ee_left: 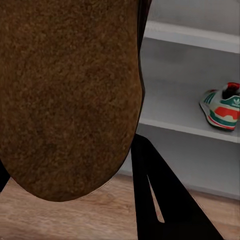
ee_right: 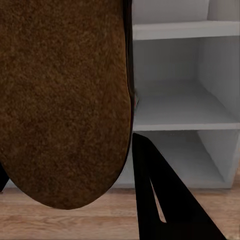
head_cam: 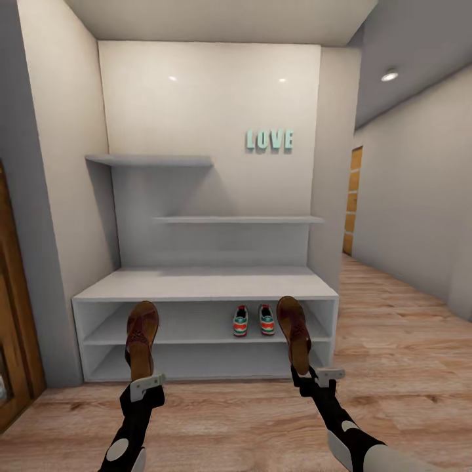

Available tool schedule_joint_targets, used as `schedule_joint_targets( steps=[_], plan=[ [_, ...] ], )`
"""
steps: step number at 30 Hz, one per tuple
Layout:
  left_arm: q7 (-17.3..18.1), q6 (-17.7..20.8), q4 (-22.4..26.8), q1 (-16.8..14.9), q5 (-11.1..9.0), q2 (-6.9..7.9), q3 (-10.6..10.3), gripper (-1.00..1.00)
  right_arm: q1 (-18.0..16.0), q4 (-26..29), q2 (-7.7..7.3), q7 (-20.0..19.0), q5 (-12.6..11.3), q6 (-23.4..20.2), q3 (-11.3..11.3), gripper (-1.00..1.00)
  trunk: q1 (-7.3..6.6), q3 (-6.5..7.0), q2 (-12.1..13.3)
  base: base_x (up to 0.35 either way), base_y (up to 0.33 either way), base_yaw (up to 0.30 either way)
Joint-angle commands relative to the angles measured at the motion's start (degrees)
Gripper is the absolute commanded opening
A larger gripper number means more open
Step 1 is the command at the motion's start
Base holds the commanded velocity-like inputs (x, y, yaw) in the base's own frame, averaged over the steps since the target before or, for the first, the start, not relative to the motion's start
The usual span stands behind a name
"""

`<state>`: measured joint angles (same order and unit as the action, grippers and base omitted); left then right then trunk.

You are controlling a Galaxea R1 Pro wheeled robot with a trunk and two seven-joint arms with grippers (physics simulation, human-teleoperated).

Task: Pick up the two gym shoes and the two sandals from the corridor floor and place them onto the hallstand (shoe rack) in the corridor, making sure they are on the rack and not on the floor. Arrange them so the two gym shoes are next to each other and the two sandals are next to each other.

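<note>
Two gym shoes [head_cam: 254,320] stand side by side on the upper shoe shelf of the light-grey hallstand [head_cam: 205,283], heels toward me; one of them appears in the left wrist view as gym shoe [ee_left: 223,106]. My left gripper [head_cam: 145,385] is shut on a brown sandal [head_cam: 141,338] held upright in front of the rack's left part; its sole [ee_left: 67,95] looms large. My right gripper [head_cam: 316,379] is shut on the other sandal [head_cam: 294,332], upright before the rack's right part, with its sole [ee_right: 65,100] close to the camera.
The rack sits in an alcove with two stepped wall shelves [head_cam: 239,219] and a "LOVE" sign [head_cam: 269,139] above. A wooden door [head_cam: 13,328] is at the left. The wood-plank corridor floor [head_cam: 393,328] runs on to the right past the rack.
</note>
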<state>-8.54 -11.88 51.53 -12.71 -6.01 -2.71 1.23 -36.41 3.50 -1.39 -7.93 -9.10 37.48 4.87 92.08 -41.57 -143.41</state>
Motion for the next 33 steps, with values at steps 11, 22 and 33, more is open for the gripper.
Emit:
schedule_joint_targets(
  steps=[11,22,33],
  plan=[
    [0.0,-0.2,0.0,0.0,-0.4,-0.02,0.0,-1.0,-0.1,-0.1,-0.02,-0.3,-0.8,0.2,0.4,-1.0,-0.02,-0.07,0.0,-0.002,0.314,0.0],
    [0.0,-0.2,0.0,0.0,-0.4,-0.02,0.0,-1.0,-0.1,-0.1,-0.02,-0.3,-0.8,0.1,0.4,-1.0,-0.02,-0.07,0.0,0.0,0.279,-0.125],
    [0.0,-0.2,-0.3,0.0,-0.4,-0.02,-0.2,-1.0,-0.1,-0.2,-0.02,-0.4,-0.8,0.2,0.4,-1.0,-0.02,-0.07,0.0,0.0,0.01,-0.011]
  ],
)
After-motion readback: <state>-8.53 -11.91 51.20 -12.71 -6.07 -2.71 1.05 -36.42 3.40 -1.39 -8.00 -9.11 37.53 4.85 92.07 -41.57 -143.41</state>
